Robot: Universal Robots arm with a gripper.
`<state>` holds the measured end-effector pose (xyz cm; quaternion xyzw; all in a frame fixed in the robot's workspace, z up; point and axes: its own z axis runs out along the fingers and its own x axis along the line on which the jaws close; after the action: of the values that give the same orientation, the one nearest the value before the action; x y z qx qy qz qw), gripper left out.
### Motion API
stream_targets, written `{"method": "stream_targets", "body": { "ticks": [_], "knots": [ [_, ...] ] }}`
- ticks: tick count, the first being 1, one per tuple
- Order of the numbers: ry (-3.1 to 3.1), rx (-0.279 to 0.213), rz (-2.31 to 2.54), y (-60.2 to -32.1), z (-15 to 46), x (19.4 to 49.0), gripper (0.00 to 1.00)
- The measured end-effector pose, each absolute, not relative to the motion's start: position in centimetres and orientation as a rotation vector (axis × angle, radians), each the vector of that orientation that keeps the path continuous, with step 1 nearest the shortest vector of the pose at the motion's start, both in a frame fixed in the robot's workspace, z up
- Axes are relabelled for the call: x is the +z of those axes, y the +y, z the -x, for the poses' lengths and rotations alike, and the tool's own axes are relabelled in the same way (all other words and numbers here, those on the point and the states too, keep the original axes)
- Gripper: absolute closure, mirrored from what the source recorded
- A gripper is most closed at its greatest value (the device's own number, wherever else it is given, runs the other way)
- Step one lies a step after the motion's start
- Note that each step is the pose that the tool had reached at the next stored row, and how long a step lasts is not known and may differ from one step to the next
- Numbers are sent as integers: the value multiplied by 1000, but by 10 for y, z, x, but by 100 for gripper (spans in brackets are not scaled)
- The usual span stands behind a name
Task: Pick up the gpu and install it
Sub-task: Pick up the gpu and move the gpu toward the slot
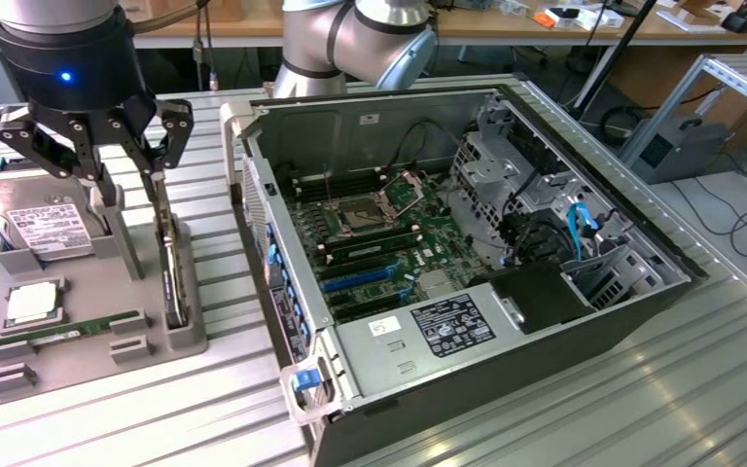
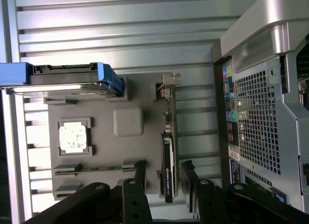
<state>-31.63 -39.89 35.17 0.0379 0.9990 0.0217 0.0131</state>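
The gpu (image 1: 174,268) is a thin dark card standing on its edge in a slot along the side of the grey holder (image 1: 153,342) nearest the computer case. My gripper (image 1: 133,190) hangs open above the card's middle. In the wrist view the gpu (image 2: 168,159) runs between my two black fingers (image 2: 140,172), one on each side of it and neither touching. My gripper (image 2: 164,170) holds nothing.
In the holder lie a hard drive (image 1: 43,232), a CPU (image 1: 30,302) and a RAM stick (image 1: 69,336). The open computer case (image 1: 633,292) lies on the exterior view's right, its motherboard (image 1: 373,229) and blue slots (image 1: 361,279) exposed. The case's rear panel (image 2: 256,118) stands close beside the holder.
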Motion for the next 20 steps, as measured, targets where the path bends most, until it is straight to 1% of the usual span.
{"method": "stream_targets", "body": {
  "ticks": [20],
  "knots": [
    [3113,68,-118,-399,317,347,58]
  ]
}}
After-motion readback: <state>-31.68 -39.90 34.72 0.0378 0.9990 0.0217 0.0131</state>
